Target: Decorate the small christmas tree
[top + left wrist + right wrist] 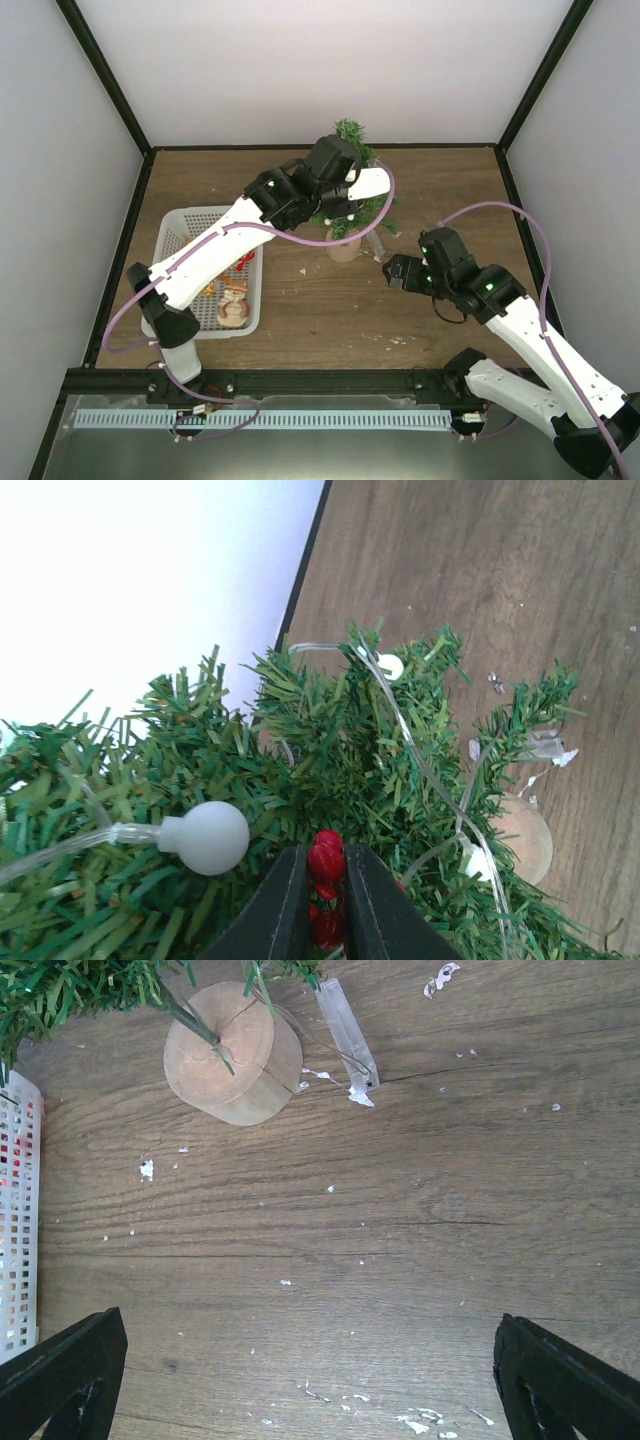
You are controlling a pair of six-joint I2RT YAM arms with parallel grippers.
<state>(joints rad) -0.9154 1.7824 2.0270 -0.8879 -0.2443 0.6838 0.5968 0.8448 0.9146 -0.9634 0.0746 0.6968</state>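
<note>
1. The left gripper [326,878] is shut tight on a little bunch of shiny red berries [325,856]. The berries sit right between its two black fingers [283,905].
2. Just past the fingers, and all around them, are the bristly branches of the small dark-green christmas tree [330,740]. The berries are up against the needles. I cannot tell if they are hooked on yet.
3. Just to the left of the fingers hangs a round white bulb [210,837]. It sits on a clear light string [90,840] that lies over the branches.
4. Farther off, to the right of the fingers, the tree's round tan wooden base [525,840] stands on the brown wooden table [480,570].
5. The right gripper [305,1338] is wide open and holds nothing. It hangs over bare table, apart from the tree. Ahead of it and a bit left is the wooden base, with a clear plastic strip [345,1030] lying just beside it. At its far left edge is a white plastic basket [15,1210].
6. I think the step in hand is putting the red berries on the tree.
7. Next, the left gripper should push the berries a little deeper so a branch catches them. Then it should open slowly and pull back without dragging the light string along.
</note>
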